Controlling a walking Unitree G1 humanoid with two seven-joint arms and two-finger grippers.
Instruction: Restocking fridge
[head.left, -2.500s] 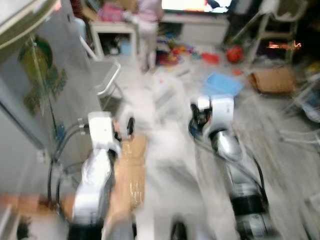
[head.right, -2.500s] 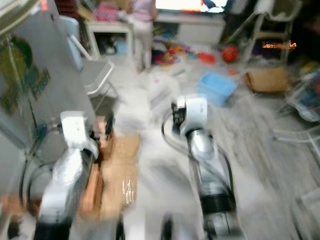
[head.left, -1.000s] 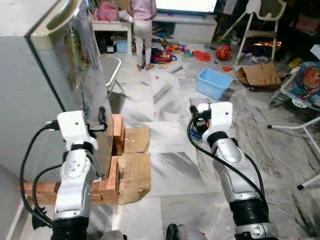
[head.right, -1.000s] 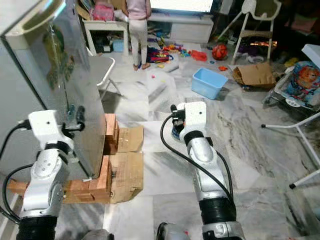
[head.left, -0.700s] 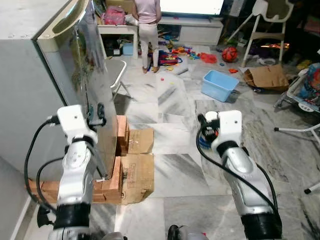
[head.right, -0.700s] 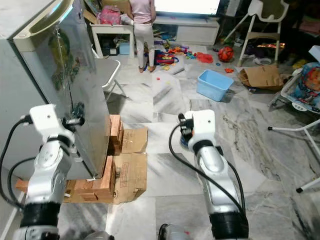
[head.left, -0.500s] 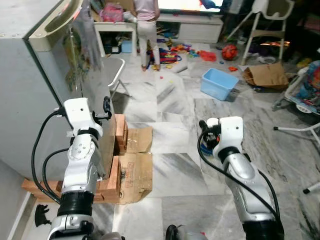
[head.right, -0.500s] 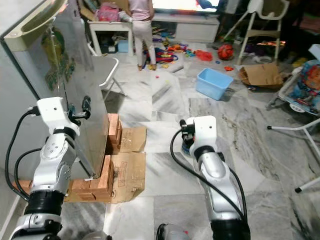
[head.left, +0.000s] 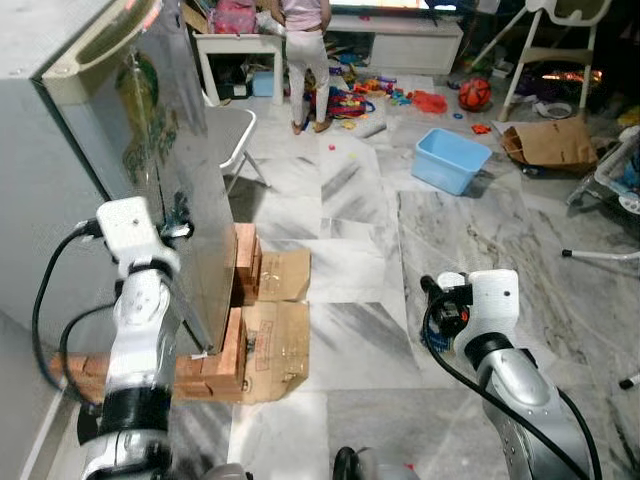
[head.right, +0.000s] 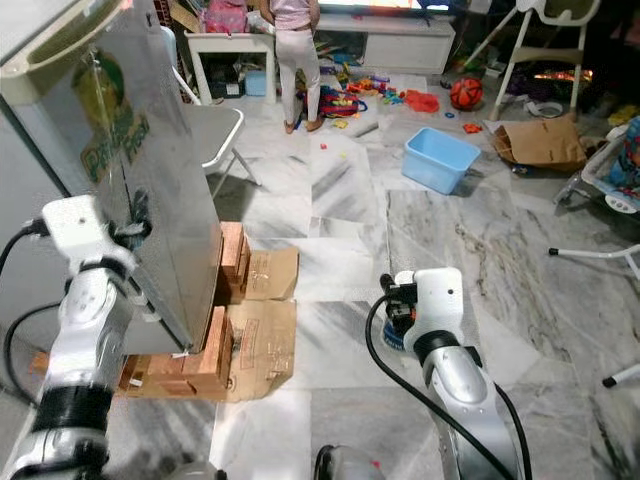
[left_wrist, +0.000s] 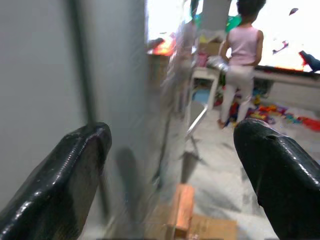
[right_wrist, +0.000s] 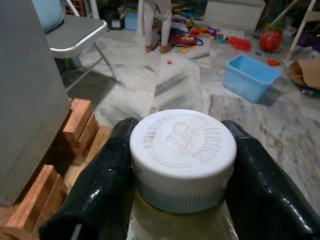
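Right wrist view: right gripper (right_wrist: 182, 165) fingers pinch white-capped jar (right_wrist: 183, 150), held low over floor | left gripper (left_wrist: 175, 165) spread wide at fridge (head.left: 150, 150) door edge | I'd hook edge, pull slow, keep jar upright.

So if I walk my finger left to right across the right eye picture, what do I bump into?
Left gripper → fridge → bricks → jar in right gripper → blue bin → cardboard box
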